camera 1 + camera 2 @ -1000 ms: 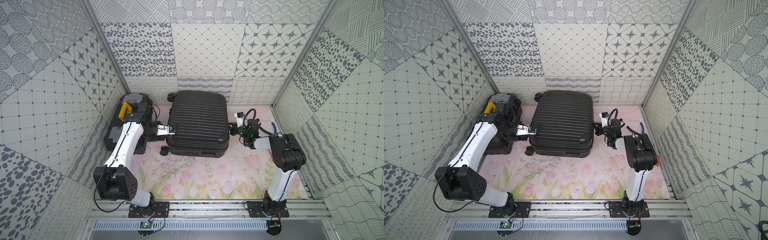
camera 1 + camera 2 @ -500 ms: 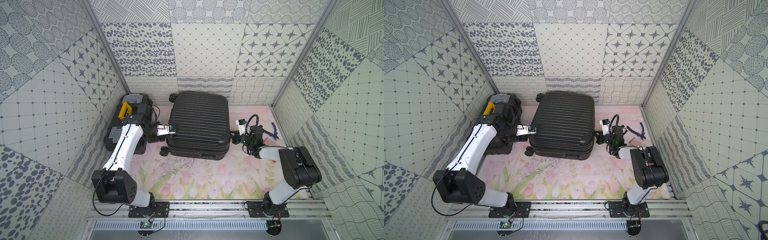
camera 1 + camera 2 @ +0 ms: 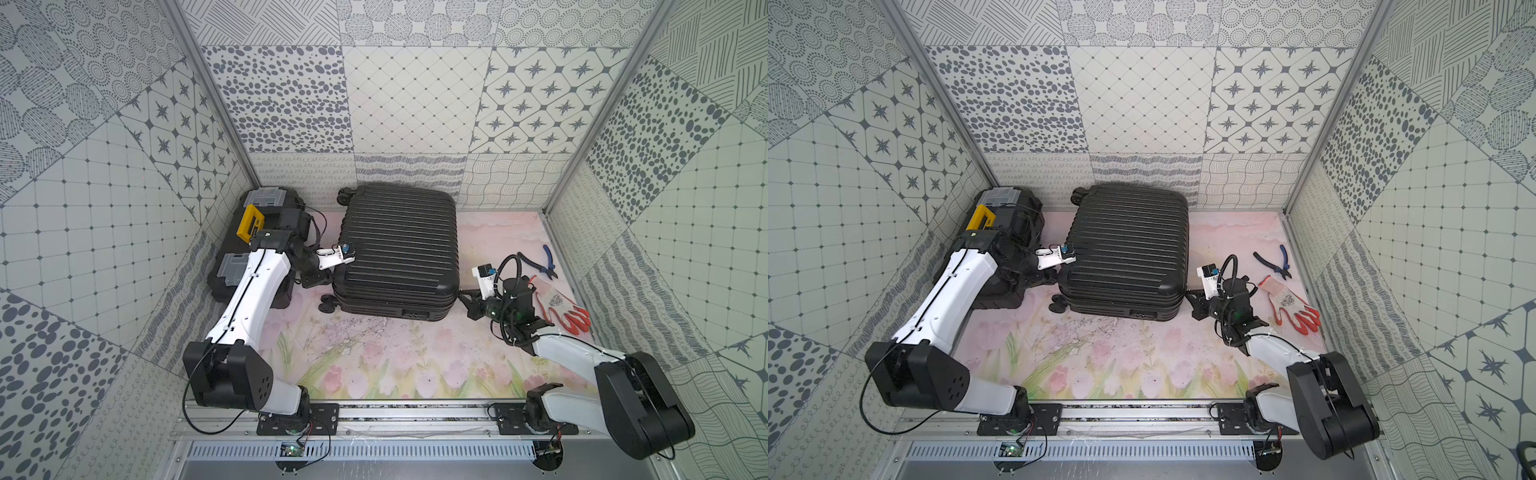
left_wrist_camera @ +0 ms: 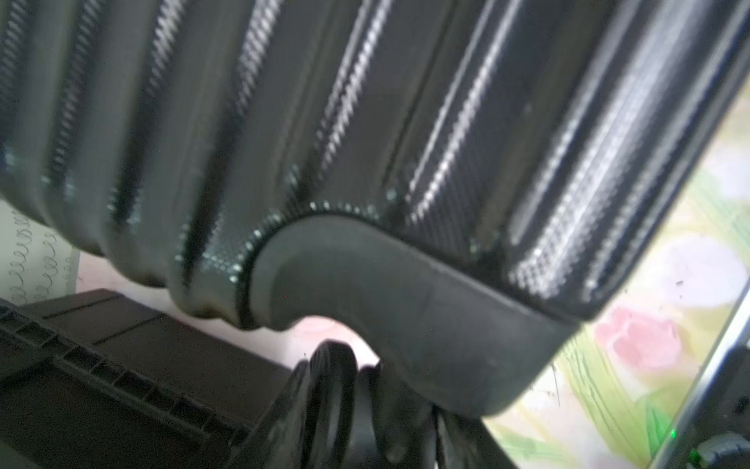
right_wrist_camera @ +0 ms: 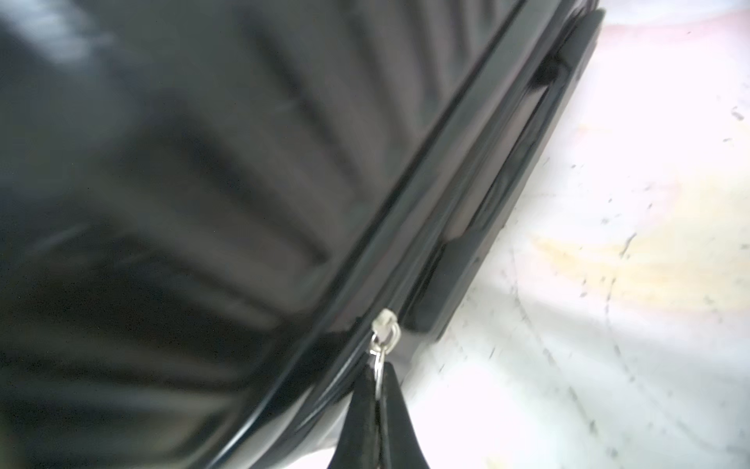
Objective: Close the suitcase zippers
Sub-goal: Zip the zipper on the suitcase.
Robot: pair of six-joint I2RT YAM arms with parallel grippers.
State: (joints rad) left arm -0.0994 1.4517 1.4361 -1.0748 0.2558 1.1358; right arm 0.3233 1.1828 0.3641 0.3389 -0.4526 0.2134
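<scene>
The black ribbed suitcase [image 3: 399,249] lies flat on the floral mat [image 3: 374,365], in the far middle of the scene, with its shell halves together. Both top views show it so. Its wheels point to the left; one double wheel [image 3: 326,306] stands out at the near left corner. A black toolbox [image 3: 257,245] with a yellow handle stands just beside it on the left.

The right gripper [image 3: 463,297] is low at the near right corner of the suitcase. In the right wrist view its two black fingertips [image 5: 397,422] are pressed together on the small metal pull tab [image 5: 379,361], which hangs from the silvery zipper slider [image 5: 385,325]. The slider sits on the thin black zip track [image 5: 442,174], in the seam between the two halves. The view is blurred, so I cannot say if the track near the slider is closed.

The left gripper [image 3: 328,281] is at the left side of the suitcase, between it and the toolbox, just above the near left wheel. The left wrist view shows the ribbed shell and the wheel housing [image 4: 406,308], and this gripper is partly open.

On the mat at the right, apart from the suitcase, lie blue-handled pliers [image 3: 544,262] and a white glove with red fingers [image 3: 561,307].
</scene>
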